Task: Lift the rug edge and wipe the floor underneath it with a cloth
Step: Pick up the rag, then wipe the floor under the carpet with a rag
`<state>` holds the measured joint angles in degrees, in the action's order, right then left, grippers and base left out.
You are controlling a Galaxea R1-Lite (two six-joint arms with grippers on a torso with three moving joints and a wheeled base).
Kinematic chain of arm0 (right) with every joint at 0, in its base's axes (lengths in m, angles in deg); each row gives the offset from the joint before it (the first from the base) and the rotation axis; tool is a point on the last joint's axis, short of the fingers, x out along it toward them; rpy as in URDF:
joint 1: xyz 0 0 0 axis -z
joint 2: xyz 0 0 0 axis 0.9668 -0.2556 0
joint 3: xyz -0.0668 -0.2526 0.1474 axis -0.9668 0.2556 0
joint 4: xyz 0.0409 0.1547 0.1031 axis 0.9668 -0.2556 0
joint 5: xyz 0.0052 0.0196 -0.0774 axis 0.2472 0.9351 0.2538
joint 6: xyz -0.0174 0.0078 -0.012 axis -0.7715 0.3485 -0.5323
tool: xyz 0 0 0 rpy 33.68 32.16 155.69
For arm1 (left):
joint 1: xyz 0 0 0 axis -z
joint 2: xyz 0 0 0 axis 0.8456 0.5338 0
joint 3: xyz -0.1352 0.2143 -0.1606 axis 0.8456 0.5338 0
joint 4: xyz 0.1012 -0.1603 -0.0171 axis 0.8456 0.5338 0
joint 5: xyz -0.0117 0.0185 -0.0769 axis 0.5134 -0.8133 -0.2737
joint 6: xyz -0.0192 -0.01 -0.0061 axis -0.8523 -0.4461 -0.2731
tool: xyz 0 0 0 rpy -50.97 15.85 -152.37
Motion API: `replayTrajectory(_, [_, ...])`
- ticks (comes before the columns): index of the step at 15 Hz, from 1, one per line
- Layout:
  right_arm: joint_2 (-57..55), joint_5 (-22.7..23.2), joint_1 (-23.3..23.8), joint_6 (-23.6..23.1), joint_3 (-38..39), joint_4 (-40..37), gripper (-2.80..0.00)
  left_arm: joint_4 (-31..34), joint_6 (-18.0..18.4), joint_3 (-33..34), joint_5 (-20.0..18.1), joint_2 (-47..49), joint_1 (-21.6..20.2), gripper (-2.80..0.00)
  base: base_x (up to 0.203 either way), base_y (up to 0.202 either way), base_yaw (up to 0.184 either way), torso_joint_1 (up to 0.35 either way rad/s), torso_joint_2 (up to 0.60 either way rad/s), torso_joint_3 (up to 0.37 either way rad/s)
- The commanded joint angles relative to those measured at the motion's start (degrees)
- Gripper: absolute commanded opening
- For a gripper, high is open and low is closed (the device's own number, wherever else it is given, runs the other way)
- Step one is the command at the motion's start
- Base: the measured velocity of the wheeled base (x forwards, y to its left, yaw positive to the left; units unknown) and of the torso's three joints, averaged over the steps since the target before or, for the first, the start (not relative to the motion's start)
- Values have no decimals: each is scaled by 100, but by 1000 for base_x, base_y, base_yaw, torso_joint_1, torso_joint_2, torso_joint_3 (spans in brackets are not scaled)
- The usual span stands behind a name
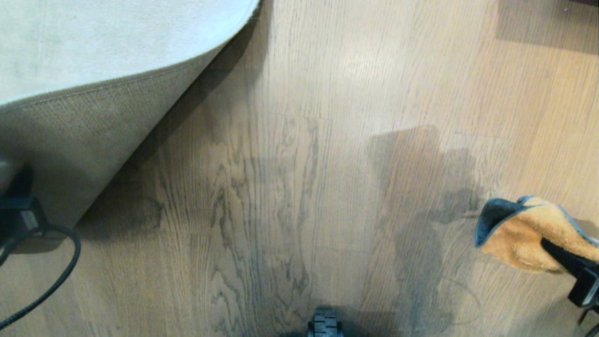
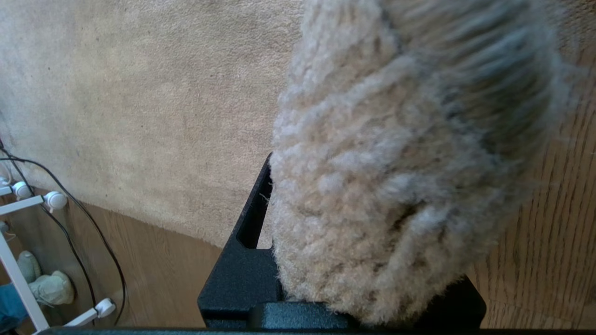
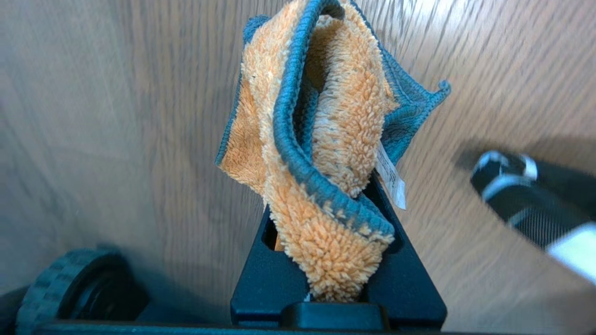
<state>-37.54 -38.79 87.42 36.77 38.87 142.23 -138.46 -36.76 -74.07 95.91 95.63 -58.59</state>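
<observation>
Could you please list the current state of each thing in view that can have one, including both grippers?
rug edge: lifted and folded back, woven backing showing.
left gripper: shut on the rug edge, holding it up at the left.
cloth: bunched, held above the floor, not touching it.
right gripper: shut on the cloth, at the right.
floor: uncovered beside the raised rug.

Brown wood-grain floor (image 1: 299, 187) with soft glare and dark shadows; a white rack (image 2: 28, 260) with black cables (image 2: 88, 242) stands beside it.
</observation>
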Motion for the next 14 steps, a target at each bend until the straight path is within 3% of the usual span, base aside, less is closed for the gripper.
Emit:
replayTrajectory(1, [1017,8,-1,-6,0,-791,-280,-34,10,46,18,-12,2,-280,0,0,0,0,0,0])
replayTrajectory(8, [3488,-108,-1,-43,0,-3654,-280,-44,10,61,9,-33,-3,-280,0,0,0,0,0,0])
replayTrajectory(11, [4457,-546,-1,-84,-91,-5243,-280,-183,10,70,9,-33,41,-280,0,0,0,0,0,0])
replayTrajectory(14, [5008,-1251,-1,11,-377,-6285,-280,-183,10,92,9,-33,50,-280,0,0,0,0,0,0])
